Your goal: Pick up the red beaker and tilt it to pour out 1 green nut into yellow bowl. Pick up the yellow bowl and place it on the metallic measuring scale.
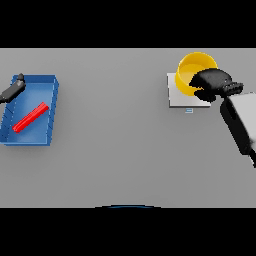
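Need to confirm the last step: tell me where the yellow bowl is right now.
In the head view the yellow bowl is at the far right of the table, sitting on the scale, with the right hand on its near-right rim.

right hand (212, 82) hides yellow bowl (192, 67) near rim | left hand (14, 87) cut off at edge

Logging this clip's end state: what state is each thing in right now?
Bowl: upright, sitting on the scale, right robot hand at its rim.
Scale: flat on the table, carrying the bowl.
Beaker: lying on its side in the tray.
Tray: flat on the table, holding the beaker.
Right robot hand: curled round the bowl's rim.
Left robot hand: over the tray's far-left corner, holding nothing.
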Motion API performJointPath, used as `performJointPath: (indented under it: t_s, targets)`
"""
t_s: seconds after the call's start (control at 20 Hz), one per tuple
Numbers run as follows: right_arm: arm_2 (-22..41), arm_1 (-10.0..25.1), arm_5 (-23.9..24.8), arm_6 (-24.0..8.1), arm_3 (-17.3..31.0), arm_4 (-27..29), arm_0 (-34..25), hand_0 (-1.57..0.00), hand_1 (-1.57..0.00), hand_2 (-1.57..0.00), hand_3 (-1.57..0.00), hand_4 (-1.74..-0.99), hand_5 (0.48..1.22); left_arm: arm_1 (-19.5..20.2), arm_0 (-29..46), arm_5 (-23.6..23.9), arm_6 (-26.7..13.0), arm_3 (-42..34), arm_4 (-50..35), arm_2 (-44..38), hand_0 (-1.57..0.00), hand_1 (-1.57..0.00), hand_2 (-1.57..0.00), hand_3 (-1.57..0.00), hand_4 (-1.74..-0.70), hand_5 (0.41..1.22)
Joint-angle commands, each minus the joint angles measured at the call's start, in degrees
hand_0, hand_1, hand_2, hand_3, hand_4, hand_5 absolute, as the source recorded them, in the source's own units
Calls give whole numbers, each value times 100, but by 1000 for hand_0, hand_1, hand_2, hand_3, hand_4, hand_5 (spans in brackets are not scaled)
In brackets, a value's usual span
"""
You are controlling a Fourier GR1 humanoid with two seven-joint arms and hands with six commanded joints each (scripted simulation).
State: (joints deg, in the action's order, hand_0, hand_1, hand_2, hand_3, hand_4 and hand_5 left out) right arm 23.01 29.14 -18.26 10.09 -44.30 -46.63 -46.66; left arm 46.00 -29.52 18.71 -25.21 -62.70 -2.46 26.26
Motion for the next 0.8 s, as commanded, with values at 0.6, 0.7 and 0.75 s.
performJointPath:
  t_s: [0.6,0.7,0.75]
  targets:
    - [-9,-127,-52,4,159,40,-8,-792,-705,-782,-723,-1609,1029,-29,-119,-18,-62,35,52,36,1,1,1,1,-719,667]
    - [79,-102,-78,127,306,-67,-115,-507,-451,-553,-604,-1579,955,2,-58,9,-25,-31,43,22,1,1,1,1,-720,663]
    - [103,-99,-97,149,282,-78,-106,-405,-360,-464,-552,-1567,929,-45,-86,13,-53,11,51,39,1,1,1,1,-721,663]
